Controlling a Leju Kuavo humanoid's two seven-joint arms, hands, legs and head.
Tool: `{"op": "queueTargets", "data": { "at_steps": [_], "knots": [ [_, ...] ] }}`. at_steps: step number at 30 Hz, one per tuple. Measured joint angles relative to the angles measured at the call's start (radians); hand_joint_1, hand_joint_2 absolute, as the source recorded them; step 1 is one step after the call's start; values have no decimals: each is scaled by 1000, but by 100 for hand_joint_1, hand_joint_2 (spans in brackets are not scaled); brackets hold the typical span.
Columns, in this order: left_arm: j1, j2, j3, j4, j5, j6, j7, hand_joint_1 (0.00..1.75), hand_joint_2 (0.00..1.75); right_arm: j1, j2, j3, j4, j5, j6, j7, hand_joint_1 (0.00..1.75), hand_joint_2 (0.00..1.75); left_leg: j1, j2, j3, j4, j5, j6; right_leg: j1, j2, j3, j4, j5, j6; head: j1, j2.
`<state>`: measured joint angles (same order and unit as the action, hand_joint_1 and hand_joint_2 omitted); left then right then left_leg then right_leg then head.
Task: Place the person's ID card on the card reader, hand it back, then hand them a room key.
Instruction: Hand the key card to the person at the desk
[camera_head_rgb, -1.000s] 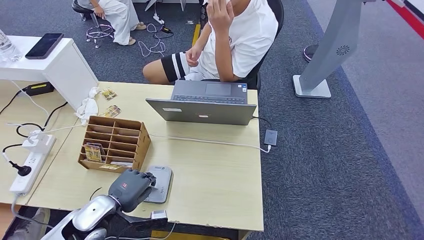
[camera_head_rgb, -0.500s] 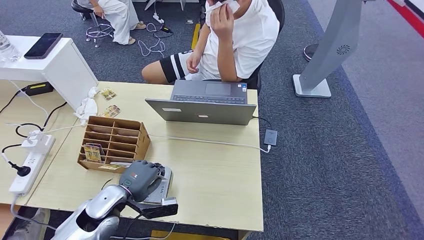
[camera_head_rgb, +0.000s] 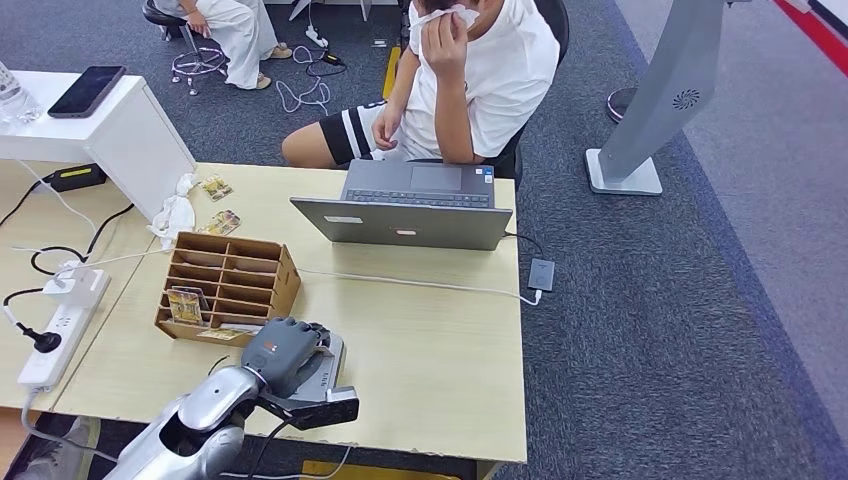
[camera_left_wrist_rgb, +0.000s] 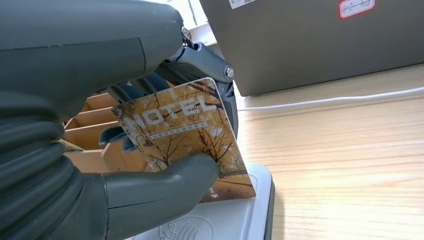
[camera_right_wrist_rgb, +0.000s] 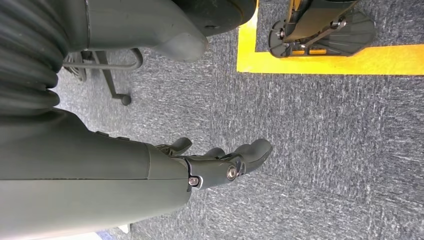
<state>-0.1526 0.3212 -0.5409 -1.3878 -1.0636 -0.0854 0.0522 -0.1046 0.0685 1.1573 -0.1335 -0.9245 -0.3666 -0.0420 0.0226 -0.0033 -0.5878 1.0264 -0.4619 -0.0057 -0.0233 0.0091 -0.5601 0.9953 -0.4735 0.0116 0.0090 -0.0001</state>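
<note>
My left hand (camera_head_rgb: 284, 351) hovers over the grey card reader (camera_head_rgb: 329, 369) near the table's front edge. In the left wrist view that hand (camera_left_wrist_rgb: 150, 100) pinches a yellow-brown card printed "MOTEL" (camera_left_wrist_rgb: 185, 135) between thumb and fingers, just above the reader's pale top (camera_left_wrist_rgb: 230, 220). A wooden card rack (camera_head_rgb: 228, 287) with several cards stands just behind the reader. The person (camera_head_rgb: 470, 80) sits across the table behind a laptop (camera_head_rgb: 405, 210), one hand holding a tissue at the face. My right hand (camera_right_wrist_rgb: 220, 162) hangs over the carpet, fingers loosely extended, holding nothing.
A white cable (camera_head_rgb: 420, 284) runs across the table to a small dark box (camera_head_rgb: 541, 274) on the floor. A power strip (camera_head_rgb: 55, 330) and cords lie at the left. Loose cards (camera_head_rgb: 222, 222) lie beyond the rack. Another person (camera_head_rgb: 230, 30) sits at the far left.
My left hand has moved slightly right and forward over the card reader. The person raised a tissue to the face.
</note>
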Motion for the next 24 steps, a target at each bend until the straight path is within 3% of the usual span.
{"op": "queueTargets", "data": {
  "at_steps": [11, 14, 19, 24],
  "knots": [
    [-3, 18, 0, 10, -2, -19, 18, 175, 175, -1, 0, 13, 0, 6, 0, 5, 0, 175, 0, 0, 1, 0, 0, 0, 0, 0, 2, 0, 0, 0, 0, 0],
    [-4, 11, 0, 9, -18, 55, 15, 175, 175, -1, 0, 13, 0, -6, -1, 9, 0, 175, 1, 0, 1, 0, 1, -1, 0, 0, 1, 0, 0, 0, 0, 0],
    [-44, -45, 11, -49, -95, 278, 10, 175, 175, -1, 0, 14, 0, -14, -4, 8, 0, 175, 1, -1, -2, 0, 3, 1, 0, -1, -1, 0, 2, 1, 0, 0],
    [-88, -90, 32, -127, -124, 335, 7, 175, 175, -1, 0, 15, 0, -13, -4, 7, 0, 175, 0, 1, -2, 0, 3, 1, 0, 1, -1, 0, 3, 2, 0, 0]
  ]
}}
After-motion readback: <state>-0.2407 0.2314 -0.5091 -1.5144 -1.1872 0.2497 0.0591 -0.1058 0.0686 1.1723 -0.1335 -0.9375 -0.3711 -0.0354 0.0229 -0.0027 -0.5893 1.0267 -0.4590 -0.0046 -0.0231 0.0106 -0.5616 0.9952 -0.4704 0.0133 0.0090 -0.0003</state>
